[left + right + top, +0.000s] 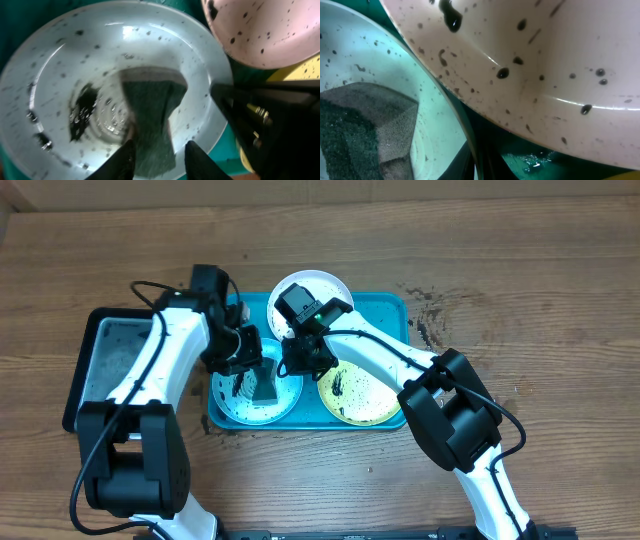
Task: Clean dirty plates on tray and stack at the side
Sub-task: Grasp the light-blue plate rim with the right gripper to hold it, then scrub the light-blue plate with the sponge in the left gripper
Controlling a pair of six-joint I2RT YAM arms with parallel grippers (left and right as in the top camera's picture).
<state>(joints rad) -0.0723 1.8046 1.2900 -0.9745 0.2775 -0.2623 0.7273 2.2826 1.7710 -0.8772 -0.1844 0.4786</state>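
The turquoise tray (395, 310) holds three speckled plates: white (310, 285) at the back, light blue (235, 405) front left, yellow-green rimmed (365, 395) front right. A dark green sponge (152, 115) stands on the light blue plate (65, 65). My left gripper (159, 161) is above the sponge. Neither fingertip touches it. My right gripper (479, 167) is shut on the rim of the light blue plate (445, 90), just under the overhanging white plate (545, 65). A wet black smear (82, 110) lies beside the sponge.
A smaller black tray with a grey inside (110, 350) sits left of the turquoise one, under my left arm. Dark specks (430, 315) stain the wood right of the tray. My right arm (270, 120) crosses close beside the left gripper.
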